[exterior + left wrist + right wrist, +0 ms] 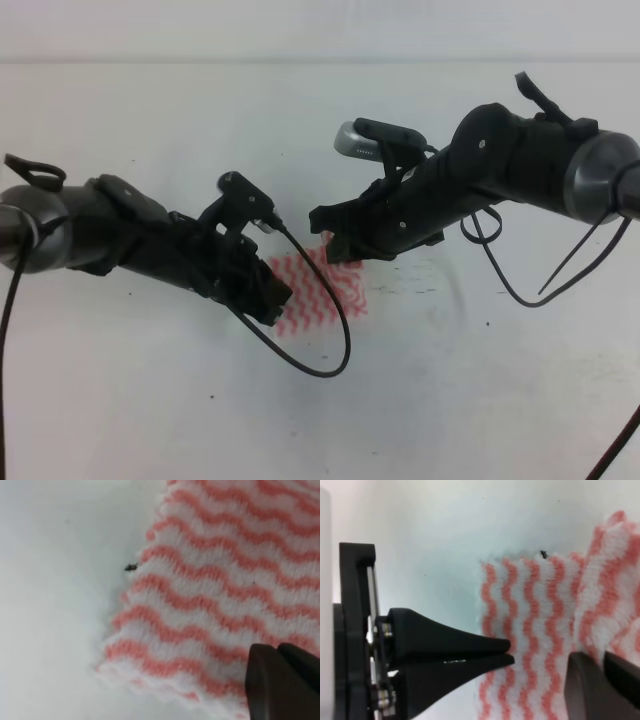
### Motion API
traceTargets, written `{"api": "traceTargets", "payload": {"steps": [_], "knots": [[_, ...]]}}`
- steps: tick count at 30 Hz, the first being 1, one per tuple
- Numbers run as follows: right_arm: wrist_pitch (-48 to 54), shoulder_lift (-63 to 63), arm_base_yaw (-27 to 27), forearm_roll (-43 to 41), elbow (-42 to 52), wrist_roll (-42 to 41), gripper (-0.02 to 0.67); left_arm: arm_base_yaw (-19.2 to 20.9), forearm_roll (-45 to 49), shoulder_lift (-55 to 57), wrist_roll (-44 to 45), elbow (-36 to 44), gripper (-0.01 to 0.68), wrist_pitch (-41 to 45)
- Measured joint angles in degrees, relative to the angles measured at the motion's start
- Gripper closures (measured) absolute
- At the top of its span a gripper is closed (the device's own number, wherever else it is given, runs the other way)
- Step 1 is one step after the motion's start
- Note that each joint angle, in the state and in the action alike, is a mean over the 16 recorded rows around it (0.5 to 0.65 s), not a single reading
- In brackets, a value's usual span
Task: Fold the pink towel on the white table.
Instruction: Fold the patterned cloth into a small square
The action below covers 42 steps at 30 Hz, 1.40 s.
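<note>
- Pink towel (318, 295) lies with its right part lifted and folding over, near the middle of the white table (480, 400), between the two arms, partly hidden under both.
- Right gripper (512, 658): fingers together, tips at the towel's edge; whether cloth is pinched I cannot tell.
- Left gripper (272, 300) sits low over the towel's left side; two dark fingertips show over the cloth, jaw state cannot be told.
- Both arms about equally near; the towel's long axis is unclear beneath them.
- Surface plain white, lightly scuffed, a dark speck (131, 567) at the towel's edge; the room beyond is washed out.
</note>
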Motion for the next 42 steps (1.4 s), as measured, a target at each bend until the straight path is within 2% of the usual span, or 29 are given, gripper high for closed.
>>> {"api": "traceTargets", "payload": {"steps": [42], "knots": [[-0.4,-0.1,1.2,1.2,-0.1,0.0,0.650,1.1,-0.3,0.9,0.0,0.0,0.673,0.3]]}}
